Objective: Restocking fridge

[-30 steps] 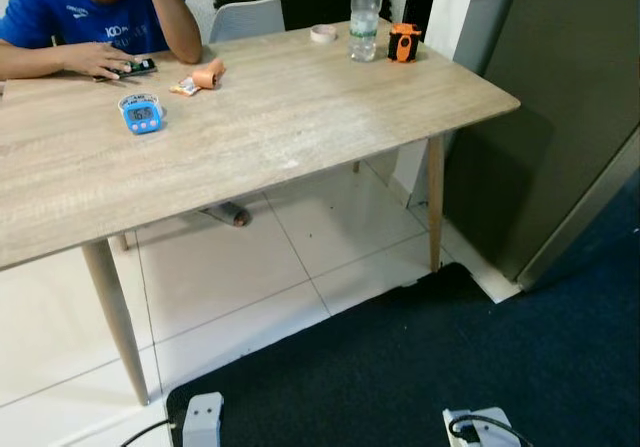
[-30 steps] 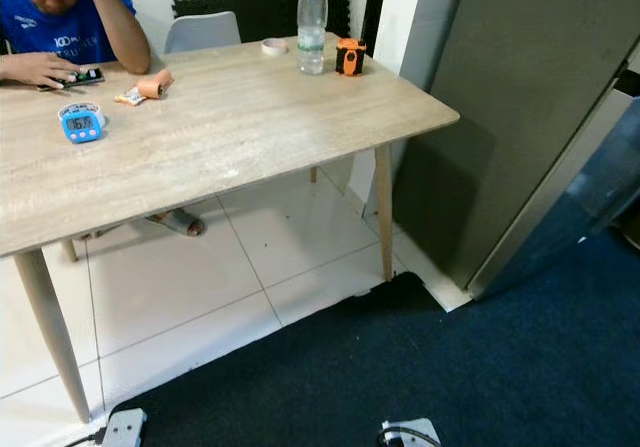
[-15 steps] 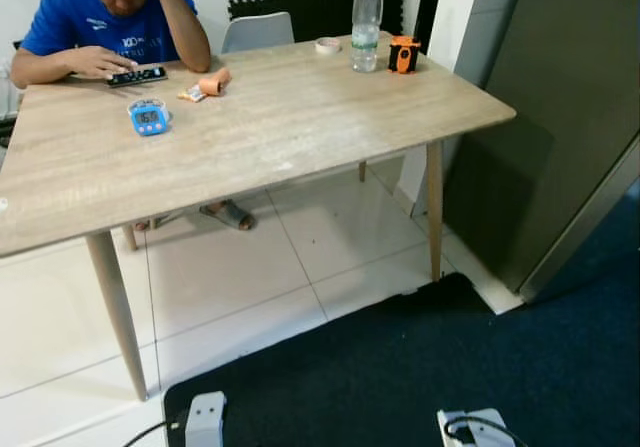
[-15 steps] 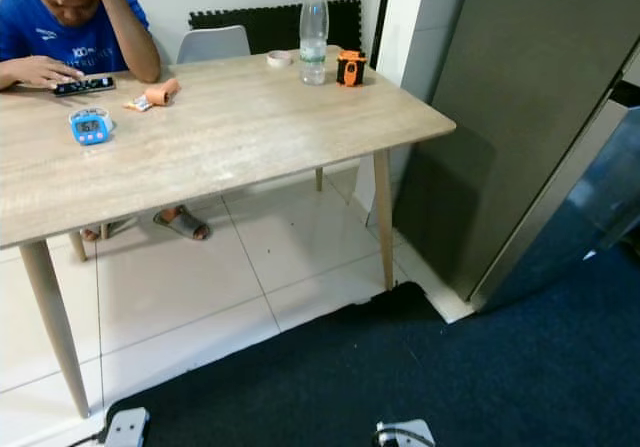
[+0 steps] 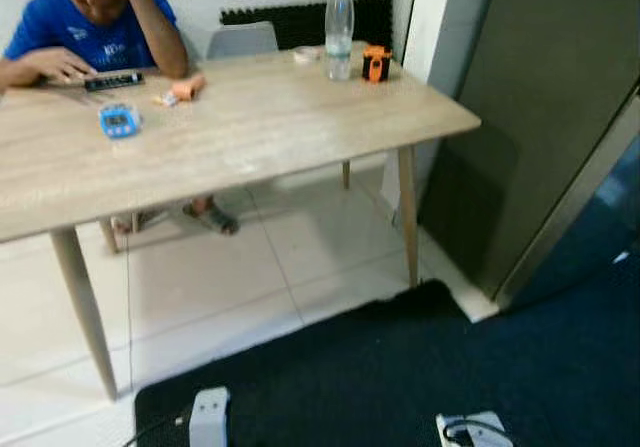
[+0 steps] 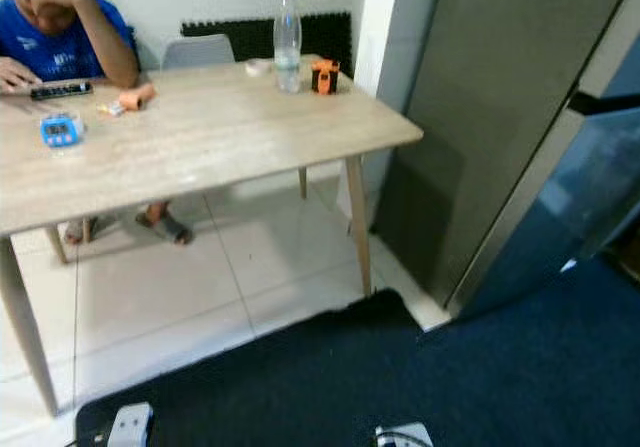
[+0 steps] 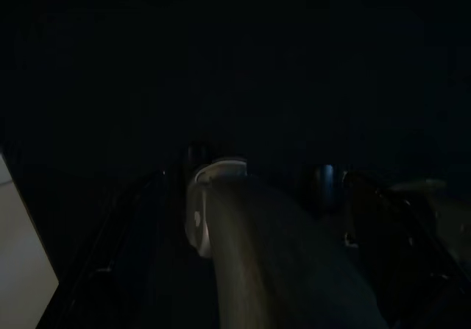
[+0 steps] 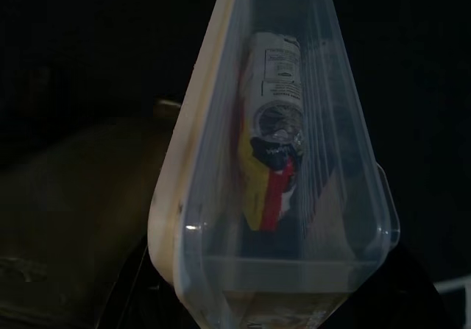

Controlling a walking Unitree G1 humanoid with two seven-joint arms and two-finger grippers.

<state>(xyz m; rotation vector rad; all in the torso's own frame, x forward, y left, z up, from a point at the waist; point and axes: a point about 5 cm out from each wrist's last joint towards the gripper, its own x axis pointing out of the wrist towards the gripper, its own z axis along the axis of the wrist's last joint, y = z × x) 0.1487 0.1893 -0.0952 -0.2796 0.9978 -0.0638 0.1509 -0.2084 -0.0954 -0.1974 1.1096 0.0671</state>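
**Right wrist view: container held**

Right gripper (image 8: 272,299) pinches a clear plastic container (image 8: 272,196) with a packaged item (image 8: 272,152) inside. Left gripper (image 7: 243,285): finger state cannot be told, view dark. Grey fridge (image 6: 480,117) stands beside the wooden table (image 6: 200,137).

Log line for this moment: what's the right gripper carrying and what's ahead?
right gripper: clear plastic container with packet inside | ahead: wooden table, water bottle, seated person | fridge on right

We see a pale wood-grain tabletop (image 5: 250,117), a dark navy carpet (image 5: 420,367) and white floor tiles (image 5: 230,277). The person's shirt (image 5: 85,32) is blue, as is the small timer (image 5: 119,120). Our clear container (image 8: 272,218) shows a yellow, red and black packet (image 8: 268,174).
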